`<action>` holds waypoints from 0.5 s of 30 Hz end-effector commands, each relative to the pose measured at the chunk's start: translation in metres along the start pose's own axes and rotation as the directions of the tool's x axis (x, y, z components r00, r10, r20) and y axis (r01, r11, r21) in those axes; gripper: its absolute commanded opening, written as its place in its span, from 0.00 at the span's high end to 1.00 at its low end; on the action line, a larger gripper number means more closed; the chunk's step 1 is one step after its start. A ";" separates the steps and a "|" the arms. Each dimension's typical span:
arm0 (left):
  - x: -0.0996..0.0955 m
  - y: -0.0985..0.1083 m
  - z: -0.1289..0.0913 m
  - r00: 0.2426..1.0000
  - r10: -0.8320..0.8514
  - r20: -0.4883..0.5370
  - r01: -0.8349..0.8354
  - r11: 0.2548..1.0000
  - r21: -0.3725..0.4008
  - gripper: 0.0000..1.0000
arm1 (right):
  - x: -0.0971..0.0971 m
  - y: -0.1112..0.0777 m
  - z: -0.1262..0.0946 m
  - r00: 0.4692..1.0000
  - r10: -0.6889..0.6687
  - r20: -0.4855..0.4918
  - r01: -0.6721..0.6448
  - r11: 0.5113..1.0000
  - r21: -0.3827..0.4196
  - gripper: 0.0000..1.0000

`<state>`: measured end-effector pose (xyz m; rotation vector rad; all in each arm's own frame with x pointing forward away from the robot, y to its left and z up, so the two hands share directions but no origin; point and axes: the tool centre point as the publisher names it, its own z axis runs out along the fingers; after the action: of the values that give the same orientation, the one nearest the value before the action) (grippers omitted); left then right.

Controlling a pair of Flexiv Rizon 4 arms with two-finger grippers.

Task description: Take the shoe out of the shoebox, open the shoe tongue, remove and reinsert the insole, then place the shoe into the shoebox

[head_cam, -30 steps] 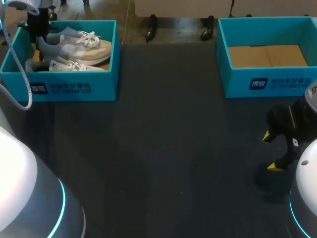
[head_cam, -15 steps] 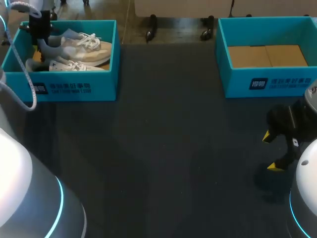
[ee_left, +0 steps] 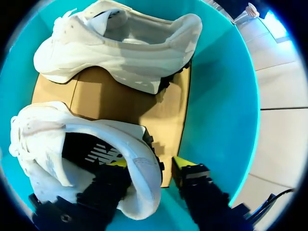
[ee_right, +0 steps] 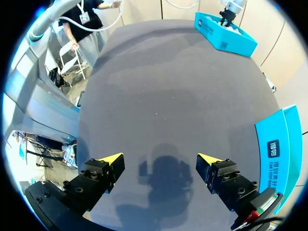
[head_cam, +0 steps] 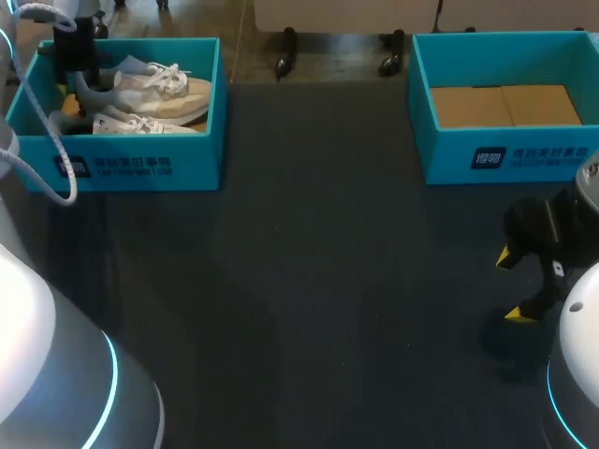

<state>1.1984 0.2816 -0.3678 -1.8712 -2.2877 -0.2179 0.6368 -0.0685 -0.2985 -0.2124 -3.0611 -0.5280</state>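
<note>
Dark grey tabletop [head_cam: 309, 281] stretches between two boxes, and the work sits at its far left corner, in the open teal cardboard shoebox [head_cam: 140, 168]. Two shoes lie on its brown cardboard floor [ee_left: 106, 96]. The one I am handling is the white lace-up sneaker [ee_left: 62, 144] farther from me. The second white sneaker [ee_left: 120, 53] lies on the near side of it, just apart.

My left gripper [ee_left: 153, 163] is down inside the box at the heel of the far sneaker. One finger is dipped into the shoe's opening, above the dark insole [ee_left: 91, 151]. The other stands outside the heel wall with a sliver of cardboard showing between them, so the gripper straddles the heel but no longer clamps it; it is released. The heel collar seemed the sensible hold: it is stiff, and it leaves the tongue and laces free.

My right gripper [ee_right: 161, 161] hovers low over bare tabletop at my right side, fingers spread, nothing between them. It is parked well away, probably to leave the shoebox free as a place to set the sneaker down. The second teal box [head_cam: 505, 159] sits at the far right.

I judge the task about done: the sneaker is back in the box and I am letting it go. A weak pinch could let the heel slip as it clears the box wall.
</note>
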 end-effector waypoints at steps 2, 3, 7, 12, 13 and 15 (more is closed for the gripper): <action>0.003 -0.002 -0.007 1.000 0.009 0.025 -0.009 1.000 0.012 0.24 | 0.001 0.000 0.001 1.000 0.000 0.001 0.000 1.000 0.002 0.00; 0.003 -0.004 -0.010 0.999 0.012 0.037 -0.013 1.000 0.015 0.17 | 0.001 0.000 0.001 1.000 0.000 0.001 0.000 1.000 0.002 0.00; 0.004 -0.012 -0.027 0.997 0.023 0.080 -0.023 1.000 0.002 0.00 | 0.001 0.000 0.001 1.000 0.000 0.001 0.000 1.000 0.002 0.00; 0.003 -0.026 -0.052 0.992 0.040 0.120 -0.038 0.999 -0.022 0.00 | 0.001 0.000 0.001 1.000 0.000 0.001 0.000 1.000 0.002 0.00; 0.003 -0.030 -0.056 0.992 0.042 0.120 -0.039 0.999 -0.029 0.00 | 0.001 0.000 0.001 1.000 0.000 0.001 0.000 1.000 0.002 0.00; 0.006 -0.036 -0.064 0.990 0.048 0.134 -0.045 0.999 -0.027 0.00 | 0.001 0.000 0.001 1.000 0.000 0.001 0.000 1.000 0.002 0.00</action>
<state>1.1951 0.2672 -0.3256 -1.9823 -2.3171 -0.0779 0.6368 -0.0685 -0.2985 -0.2123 -3.0611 -0.5280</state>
